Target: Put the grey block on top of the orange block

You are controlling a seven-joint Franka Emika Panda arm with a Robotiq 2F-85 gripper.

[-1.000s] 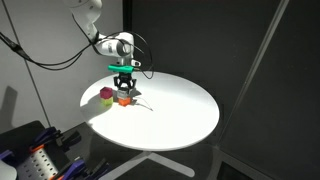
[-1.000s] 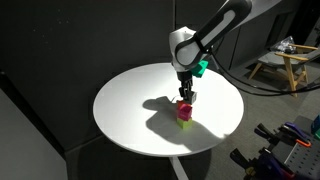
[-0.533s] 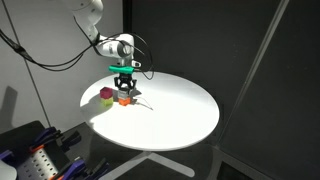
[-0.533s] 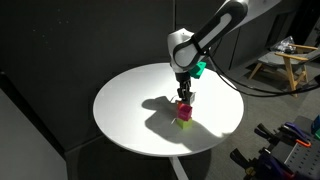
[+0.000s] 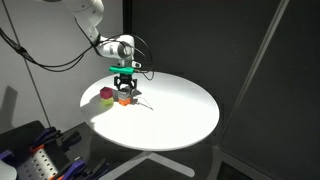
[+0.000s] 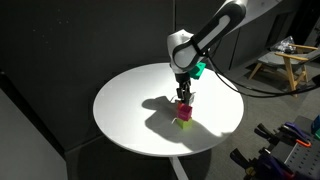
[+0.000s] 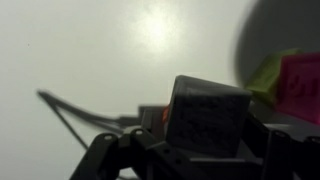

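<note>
In the wrist view the grey block (image 7: 205, 118) fills the space between the dark fingers of my gripper (image 7: 200, 152). A sliver of the orange block (image 7: 159, 115) shows just behind its left edge. In an exterior view my gripper (image 5: 124, 89) points straight down over the orange block (image 5: 124, 101) on the round white table (image 5: 180, 120). From the opposite side both blocks show only in part. Whether the fingers press on the grey block or stand off it, the frames do not show.
A magenta cube (image 5: 105, 95) and a yellow-green block (image 5: 110, 101) sit close beside the orange block; in the wrist view they are the magenta cube (image 7: 303, 85) and yellow-green block (image 7: 265, 75) at right. A cable's thin shadow falls on the table.
</note>
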